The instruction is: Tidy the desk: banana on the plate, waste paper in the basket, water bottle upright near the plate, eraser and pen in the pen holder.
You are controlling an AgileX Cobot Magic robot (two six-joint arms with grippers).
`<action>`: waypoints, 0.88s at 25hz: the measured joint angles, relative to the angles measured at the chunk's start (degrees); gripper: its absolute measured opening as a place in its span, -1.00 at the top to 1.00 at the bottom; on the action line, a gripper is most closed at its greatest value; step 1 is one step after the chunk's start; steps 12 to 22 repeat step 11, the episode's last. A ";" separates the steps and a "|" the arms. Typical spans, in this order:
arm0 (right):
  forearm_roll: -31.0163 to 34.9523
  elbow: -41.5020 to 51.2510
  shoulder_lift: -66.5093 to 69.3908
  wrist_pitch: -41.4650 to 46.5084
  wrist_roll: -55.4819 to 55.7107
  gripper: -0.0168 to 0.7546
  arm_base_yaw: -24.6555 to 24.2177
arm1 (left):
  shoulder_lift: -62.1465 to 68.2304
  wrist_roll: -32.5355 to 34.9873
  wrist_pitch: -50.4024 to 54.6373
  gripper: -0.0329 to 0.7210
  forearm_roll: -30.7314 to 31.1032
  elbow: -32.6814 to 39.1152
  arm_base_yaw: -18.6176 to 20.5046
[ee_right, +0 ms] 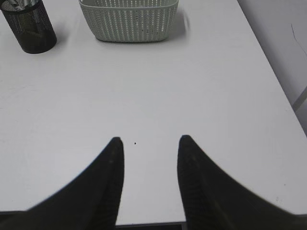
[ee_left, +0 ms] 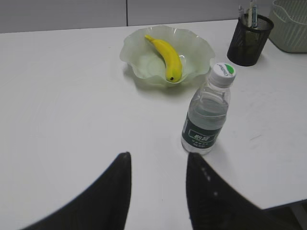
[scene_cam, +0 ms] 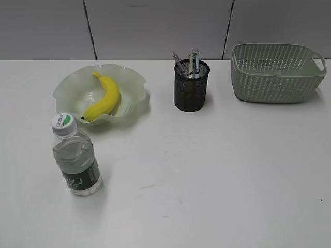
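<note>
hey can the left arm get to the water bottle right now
Probably yes. The left tool is open and empty, and the bottle stands upright just ahead of it, slightly right, with bare desk between. The plate sits behind it, not in the way.

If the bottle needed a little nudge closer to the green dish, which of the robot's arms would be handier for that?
Probably the left. Its open, empty left gripper looks straight at the upright water bottle beside the plate. The right gripper faces bare desk, the basket ahead.

Bright, even overhead light; soft short shadows beyond both grippers, whose near black fingers (ee_left: pixel 112 196) blur (slightly grainy overall).
</note>
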 joint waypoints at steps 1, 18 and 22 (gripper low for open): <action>0.00 0.00 0.00 0.00 0.00 0.16 0.00 | 0.00 0.00 0.00 0.14 0.00 0.00 0.00; 0.00 0.00 0.00 0.00 0.00 0.16 0.00 | 0.00 0.00 0.00 0.14 -0.07 0.00 0.00; 0.00 0.00 0.00 0.00 0.00 0.16 0.00 | 0.00 0.00 0.00 0.14 -0.07 0.00 0.00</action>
